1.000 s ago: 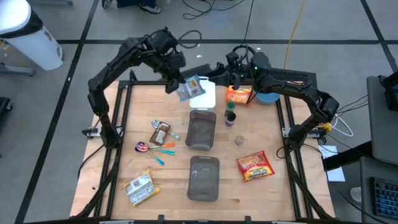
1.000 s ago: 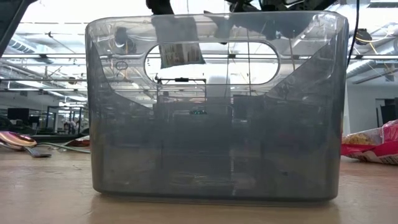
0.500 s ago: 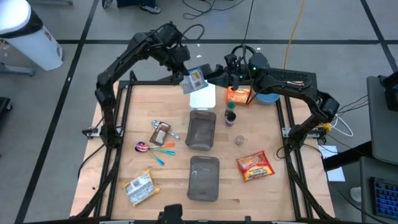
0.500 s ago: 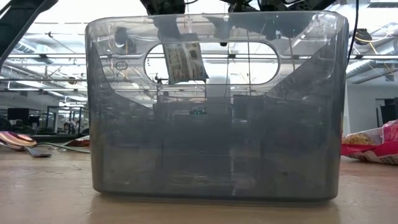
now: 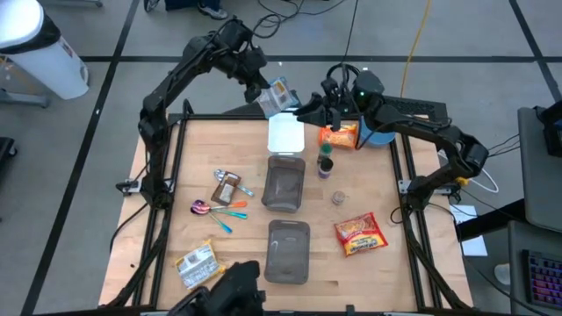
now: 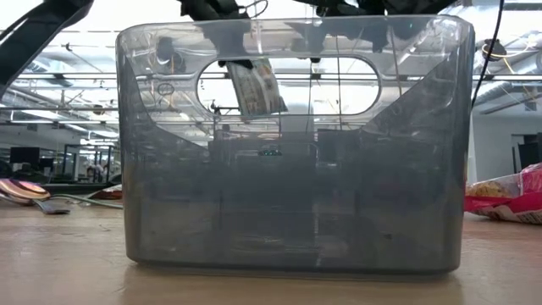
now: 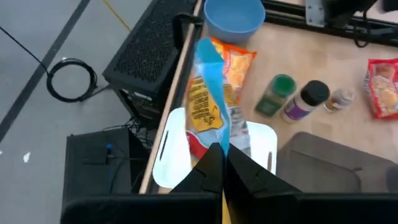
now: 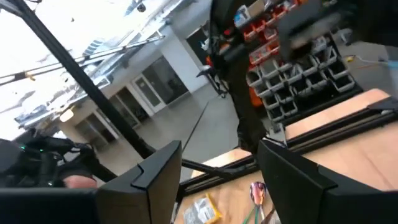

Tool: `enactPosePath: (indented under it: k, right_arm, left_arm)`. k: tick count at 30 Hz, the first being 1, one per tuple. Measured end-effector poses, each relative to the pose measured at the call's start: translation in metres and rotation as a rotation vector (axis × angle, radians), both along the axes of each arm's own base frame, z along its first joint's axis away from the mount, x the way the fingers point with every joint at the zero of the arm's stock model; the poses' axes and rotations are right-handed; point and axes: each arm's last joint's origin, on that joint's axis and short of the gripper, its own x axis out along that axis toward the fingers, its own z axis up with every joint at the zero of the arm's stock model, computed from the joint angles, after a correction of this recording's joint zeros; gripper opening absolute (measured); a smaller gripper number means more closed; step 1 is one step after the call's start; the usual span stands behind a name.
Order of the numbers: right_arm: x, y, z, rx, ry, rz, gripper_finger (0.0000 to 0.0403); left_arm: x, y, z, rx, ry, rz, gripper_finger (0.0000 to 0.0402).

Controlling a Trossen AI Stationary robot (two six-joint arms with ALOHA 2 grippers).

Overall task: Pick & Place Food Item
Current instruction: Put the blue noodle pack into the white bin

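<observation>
High view: the left gripper (image 5: 263,88) hangs past the table's (image 5: 176,202) top edge at upper centre, fingers clamped on a blue-and-yellow food packet (image 5: 277,95) just above the white tray (image 5: 286,135). The right gripper (image 5: 307,112) sits close beside it, fingers parted and holding nothing — little room between the two. Spoons and packets lie at the left and a red snack bag at the lower right; down the middle stand two grey bins (image 5: 285,184), with an orange snack bag (image 5: 339,134), a blue bowl (image 5: 378,136) and spice jars (image 5: 326,163) to the right.

Low view: a smoky bin (image 6: 292,144) fills the frame, hiding nearly everything; the packet shows through its handle slot.

Left wrist view: the packet dangles over the tray's edge.

Right wrist view: open fingers (image 8: 155,180), blurred room beyond.
</observation>
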Motion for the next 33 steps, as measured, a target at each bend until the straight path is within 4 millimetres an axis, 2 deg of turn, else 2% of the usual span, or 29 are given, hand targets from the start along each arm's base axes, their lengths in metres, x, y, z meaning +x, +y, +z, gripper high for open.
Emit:
enactPosePath:
  k: [6,9,13,19,22,27,33]
  right_arm:
    - [0.003,0.004,-0.001,0.001,0.012,0.012,0.0203]
    - [0.004,0.005,-0.003,-0.004,0.02,-0.01,0.0203]
    - [0.004,0.005,-0.005,-0.002,0.034,-0.013,0.0203]
    - [0.004,0.004,-0.006,-0.001,0.045,-0.036,0.0203]
    - [0.005,0.003,-0.006,-0.013,0.04,-0.068,0.0203]
    - [0.005,0.003,-0.005,-0.02,0.028,-0.07,0.0203]
    - [0.01,0.009,-0.005,0.0,0.03,-0.113,0.0203]
  left_arm:
    - [0.019,0.013,-0.036,-0.06,0.083,-0.03,0.0001]
    - [0.023,0.014,-0.042,-0.062,0.095,-0.043,0.0001]
    - [0.018,0.011,-0.038,-0.028,0.135,-0.038,0.0001]
    - [-0.001,-0.001,-0.008,0.051,0.104,-0.012,0.0001]
    - [-0.004,-0.005,0.0,0.068,0.08,-0.012,0.0001]
    - [-0.003,-0.004,-0.003,0.06,0.088,-0.014,0.0]
    - [0.011,0.007,-0.02,0.055,0.096,-0.021,0.0]
